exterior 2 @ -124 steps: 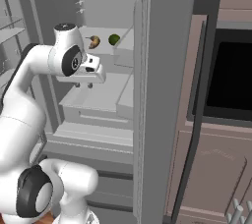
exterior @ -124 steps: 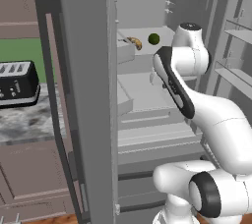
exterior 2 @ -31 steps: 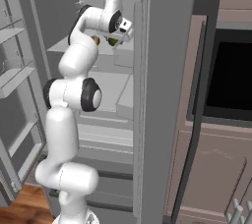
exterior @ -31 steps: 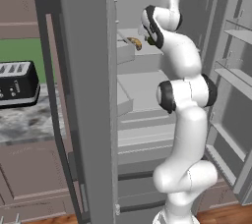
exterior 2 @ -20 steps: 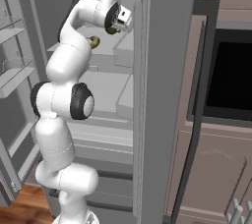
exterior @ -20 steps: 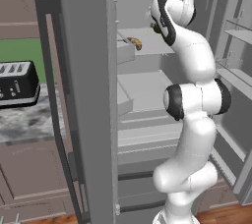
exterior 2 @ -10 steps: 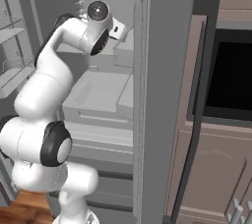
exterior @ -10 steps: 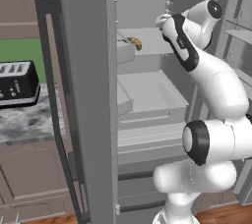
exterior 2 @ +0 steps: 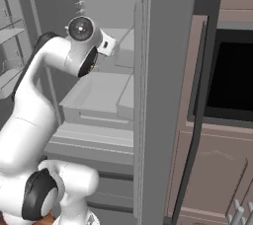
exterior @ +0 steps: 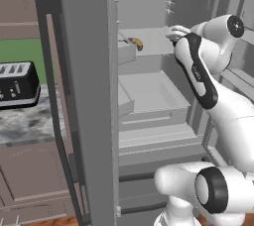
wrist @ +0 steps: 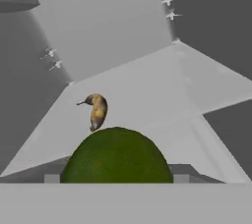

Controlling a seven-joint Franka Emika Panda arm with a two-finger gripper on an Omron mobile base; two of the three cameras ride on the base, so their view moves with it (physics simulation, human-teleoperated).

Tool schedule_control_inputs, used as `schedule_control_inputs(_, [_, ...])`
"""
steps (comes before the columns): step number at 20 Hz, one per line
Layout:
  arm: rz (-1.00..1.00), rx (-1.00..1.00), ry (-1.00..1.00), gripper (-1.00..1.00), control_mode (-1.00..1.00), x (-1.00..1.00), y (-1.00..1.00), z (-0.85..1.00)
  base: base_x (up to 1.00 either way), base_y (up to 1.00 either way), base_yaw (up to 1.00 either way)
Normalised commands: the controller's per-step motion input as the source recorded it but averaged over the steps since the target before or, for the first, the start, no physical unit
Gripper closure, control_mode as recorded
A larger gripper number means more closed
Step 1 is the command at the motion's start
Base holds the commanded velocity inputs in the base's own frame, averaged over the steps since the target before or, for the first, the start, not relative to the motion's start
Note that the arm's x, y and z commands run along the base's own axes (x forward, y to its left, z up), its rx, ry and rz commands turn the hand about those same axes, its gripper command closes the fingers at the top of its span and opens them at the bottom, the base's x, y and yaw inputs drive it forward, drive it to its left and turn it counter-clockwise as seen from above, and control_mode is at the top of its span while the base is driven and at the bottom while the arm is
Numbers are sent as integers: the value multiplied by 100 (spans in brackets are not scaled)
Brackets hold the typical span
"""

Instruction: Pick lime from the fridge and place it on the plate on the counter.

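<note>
the lime [wrist: 116,155] sits right at the gripper, low in the hand view and apparently between the fingers, inside the fridge [exterior: 149,86] above the shelf; whether they clamp it i cannot tell.

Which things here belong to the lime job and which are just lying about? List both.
For the job:
lime, close in front of the hand camera
fridge, door open
counter

Just lying about:
brown curved banana, on the fridge shelf
toaster, on the counter
oven, set in the cabinets
</note>
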Motion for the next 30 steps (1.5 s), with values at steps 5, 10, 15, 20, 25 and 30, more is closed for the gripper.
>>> schedule_control_inputs(5, [-1,-13,11,100,-100,-89,11,-64,0,0,0])
schedule_control_inputs(10, [0,-15,24,100,-100,-59,11,-91,0,0,0])
schedule_control_inputs(15, [0,-1,10,100,-100,-43,0,-43,0,0,0])
schedule_control_inputs(20, [0,0,4,100,-100,-3,0,-20,0,0,0])
schedule_control_inputs(25, [0,0,0,100,-100,-5,0,-3,0,0,0])
schedule_control_inputs(30, [0,0,0,100,100,0,0,0,-54,0,0])
